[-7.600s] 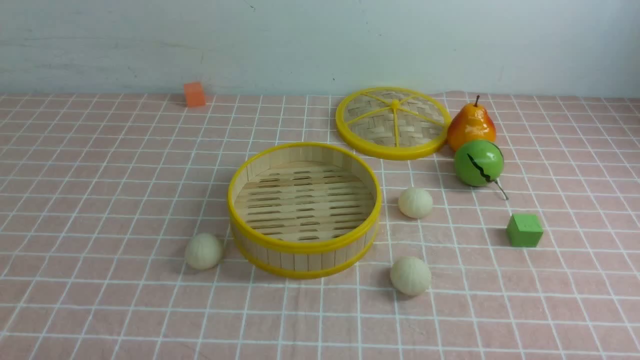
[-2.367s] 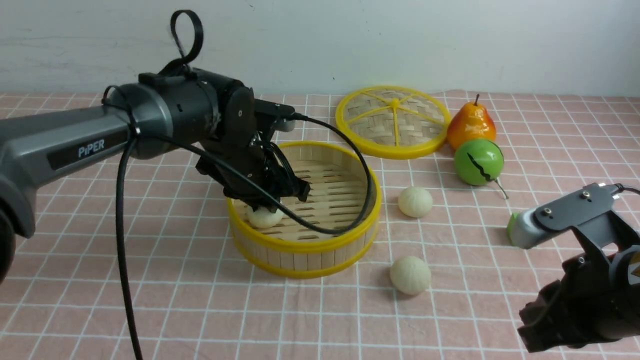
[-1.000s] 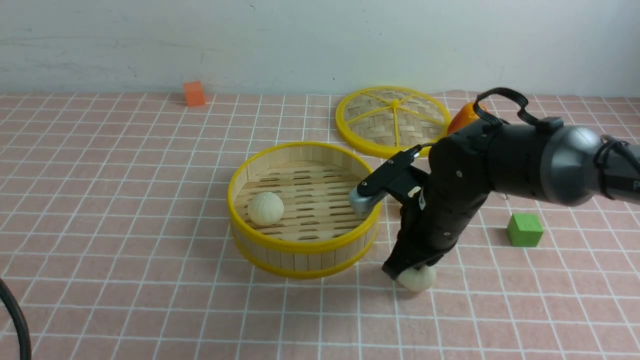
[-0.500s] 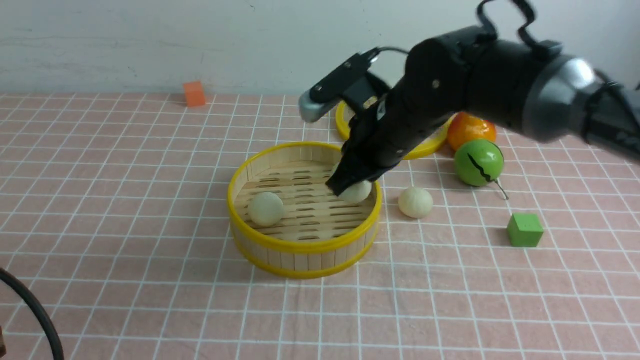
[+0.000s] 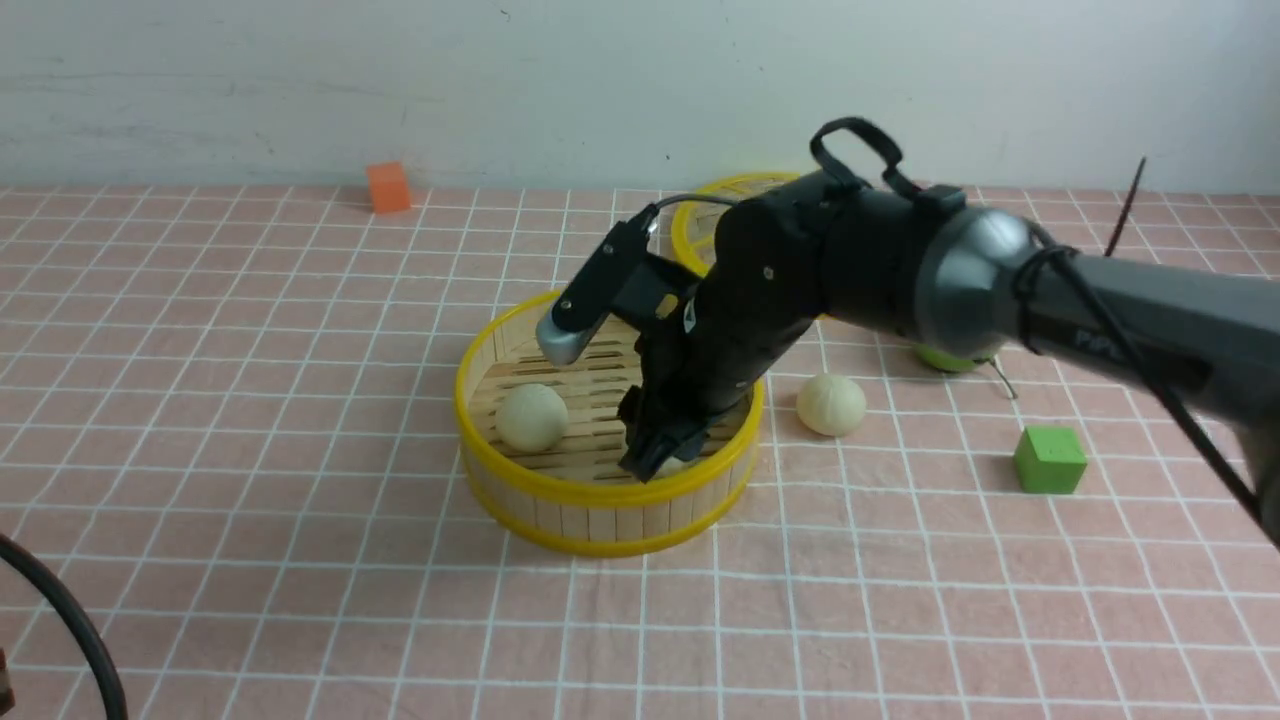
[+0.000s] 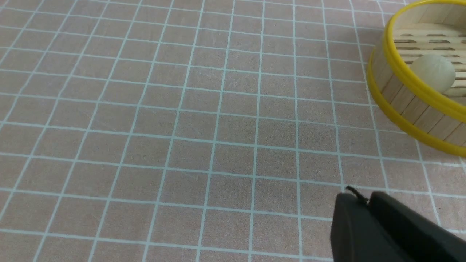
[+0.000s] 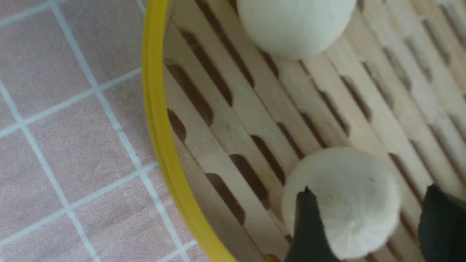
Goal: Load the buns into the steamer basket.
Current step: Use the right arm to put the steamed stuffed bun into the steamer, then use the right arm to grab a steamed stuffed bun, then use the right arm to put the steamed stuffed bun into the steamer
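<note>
cream bun (image 7: 342,189) lies between wide-open jaws of right gripper (image 7: 369,193) inside steamer basket (image 7: 156,127); left gripper (image 6: 364,205) closed.

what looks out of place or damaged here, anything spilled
Nothing is spilled or visibly damaged. The only stray is one bun lying on the cloth right of the steamer basket, while two other buns sit inside it.

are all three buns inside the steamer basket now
No, one bun lies on the cloth outside the steamer basket, on the robot's right of it.
</note>
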You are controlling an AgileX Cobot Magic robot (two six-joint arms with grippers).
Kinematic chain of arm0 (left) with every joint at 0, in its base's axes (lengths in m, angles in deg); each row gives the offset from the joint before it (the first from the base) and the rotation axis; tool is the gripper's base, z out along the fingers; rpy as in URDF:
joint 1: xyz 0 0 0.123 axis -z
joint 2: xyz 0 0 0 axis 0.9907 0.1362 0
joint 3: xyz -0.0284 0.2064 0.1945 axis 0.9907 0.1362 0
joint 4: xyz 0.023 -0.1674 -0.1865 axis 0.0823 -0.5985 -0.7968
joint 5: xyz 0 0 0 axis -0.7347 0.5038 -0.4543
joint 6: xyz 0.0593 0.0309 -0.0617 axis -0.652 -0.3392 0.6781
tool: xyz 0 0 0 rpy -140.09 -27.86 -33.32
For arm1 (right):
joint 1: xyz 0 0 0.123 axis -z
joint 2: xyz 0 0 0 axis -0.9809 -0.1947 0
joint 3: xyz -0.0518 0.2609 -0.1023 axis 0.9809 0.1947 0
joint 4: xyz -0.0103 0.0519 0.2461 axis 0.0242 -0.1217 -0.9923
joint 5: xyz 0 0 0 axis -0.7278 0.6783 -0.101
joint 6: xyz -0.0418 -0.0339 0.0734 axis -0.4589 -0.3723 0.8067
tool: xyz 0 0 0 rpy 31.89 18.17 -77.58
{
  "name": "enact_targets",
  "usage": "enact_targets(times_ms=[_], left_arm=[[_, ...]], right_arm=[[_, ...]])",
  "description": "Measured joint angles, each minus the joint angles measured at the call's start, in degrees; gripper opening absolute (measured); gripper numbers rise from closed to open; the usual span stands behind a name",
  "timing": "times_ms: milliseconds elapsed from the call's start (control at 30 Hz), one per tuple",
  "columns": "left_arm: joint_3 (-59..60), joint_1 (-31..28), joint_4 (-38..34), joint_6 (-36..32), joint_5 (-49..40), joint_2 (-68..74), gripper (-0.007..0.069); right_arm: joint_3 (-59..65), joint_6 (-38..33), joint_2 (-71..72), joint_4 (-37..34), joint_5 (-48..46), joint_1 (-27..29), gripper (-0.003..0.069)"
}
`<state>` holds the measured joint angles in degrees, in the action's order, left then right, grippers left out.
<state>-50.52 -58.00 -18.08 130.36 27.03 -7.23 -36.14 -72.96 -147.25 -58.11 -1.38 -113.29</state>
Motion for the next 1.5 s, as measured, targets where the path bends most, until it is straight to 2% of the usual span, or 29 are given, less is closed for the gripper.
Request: enact_targets(times_ms=[133, 233, 400, 667, 800, 967, 1000, 1067, 1100, 1300, 1500], left_arm=[[0.0, 0.0, 0.0, 0.0, 0.0, 0.0, 0.005], [0.0, 0.0, 0.0, 0.0, 0.05, 0.0, 0.0053], [0.0, 0.0, 0.0, 0.0, 0.33, 0.0, 0.0057], [0.0, 0.0, 0.0, 0.0, 1.89, 0.0, 0.0066], [0.0, 0.0, 0.0, 0.0, 1.89, 0.0, 0.0071], [0.0, 0.0, 0.0, 0.0, 1.89, 0.0, 0.0074], [0.0, 0.0, 0.0, 0.0, 1.89, 0.0, 0.0074], [0.0, 0.0, 0.0, 0.0, 1.89, 0.0, 0.0074], [0.0, 0.0, 0.0, 0.0, 1.89, 0.0, 0.0075], [0.0, 0.0, 0.0, 0.0, 1.89, 0.0, 0.0083], [0.0, 0.0, 0.0, 0.0, 2.31, 0.0, 0.0088]], right_arm=[[0.0, 2.76, 3.81, 0.43, 0.0, 0.85, 0.0477], [-0.06, 8.96, 5.74, 1.08, -0.66, 4.95, 0.0484], [-0.06, 16.74, 2.67, 2.06, -3.16, 12.52, 0.0462], [-0.06, 18.14, -2.37, 2.77, -1.04, 14.16, 0.0409], [-0.06, 18.2, -5.01, 5.98, 1.71, 14.16, 0.0327], [-0.06, 18.25, -6.07, 7.44, 1.4, 14.34, 0.0156], [-0.06, 18.25, -5.89, 7.54, 1.4, 14.34, 0.0091], [-0.06, 18.2, -5.75, 7.76, 1.35, 14.34, 0.0053], [-0.39, 17.81, -5.5, 8.16, 0.7, 14.34, 0.0008], [-4.69, 15.12, -3.33, 8.97, -3.04, 13.87, -0.0001], [-13.2, 12.59, -1.92, 9.22, -3.52, 8.35, -0.0001]])
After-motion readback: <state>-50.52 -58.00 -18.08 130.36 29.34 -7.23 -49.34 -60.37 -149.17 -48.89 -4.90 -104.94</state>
